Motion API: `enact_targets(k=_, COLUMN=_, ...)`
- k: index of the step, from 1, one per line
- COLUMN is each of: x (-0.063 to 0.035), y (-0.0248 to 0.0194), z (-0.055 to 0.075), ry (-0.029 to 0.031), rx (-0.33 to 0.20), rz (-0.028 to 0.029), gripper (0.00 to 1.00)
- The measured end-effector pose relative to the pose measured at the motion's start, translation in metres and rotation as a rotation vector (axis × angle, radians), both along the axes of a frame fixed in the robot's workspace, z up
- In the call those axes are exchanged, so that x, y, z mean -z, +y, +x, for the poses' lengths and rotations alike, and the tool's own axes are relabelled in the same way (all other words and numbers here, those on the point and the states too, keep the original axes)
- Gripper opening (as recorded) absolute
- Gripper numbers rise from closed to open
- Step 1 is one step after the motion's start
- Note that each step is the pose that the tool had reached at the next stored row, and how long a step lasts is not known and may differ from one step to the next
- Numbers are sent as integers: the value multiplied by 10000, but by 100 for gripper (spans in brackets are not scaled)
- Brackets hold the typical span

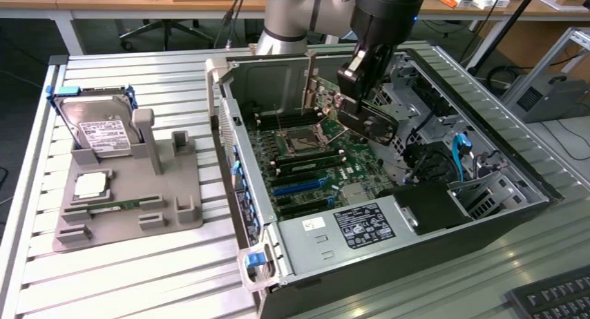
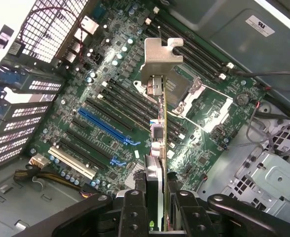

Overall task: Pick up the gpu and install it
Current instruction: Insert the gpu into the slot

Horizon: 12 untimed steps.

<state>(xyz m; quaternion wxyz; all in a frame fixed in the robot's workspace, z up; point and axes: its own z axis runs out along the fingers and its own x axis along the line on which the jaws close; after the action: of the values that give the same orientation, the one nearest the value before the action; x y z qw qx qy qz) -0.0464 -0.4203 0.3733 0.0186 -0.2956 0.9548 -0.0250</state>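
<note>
Black fingers (image 2: 135, 210), two, clamp one gpu (image 2: 157, 131); one motherboard (image 2: 206, 148) below.

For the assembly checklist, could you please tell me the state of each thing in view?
Black-faced green-board gpu with silver bracket: held above motherboard, not seated.
Black gripper: fingers shut on gpu.
Dark metal computer case: side open.
Long blue motherboard slot: empty.
Silver labelled hard drive: standing in grey holder.

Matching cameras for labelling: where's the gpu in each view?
Exterior view: gpu held by the gripper over the open case, to the exterior view's right of the CPU socket.
Wrist view: gpu edge-on between the fingers, silver bracket at its far end, above the motherboard.
Shared landmark: CPU socket.
</note>
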Motion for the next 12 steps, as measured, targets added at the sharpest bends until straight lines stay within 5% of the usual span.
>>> enact_targets(k=12, x=1, y=0, z=0, ry=0, rx=-166, rz=-13, gripper=27)
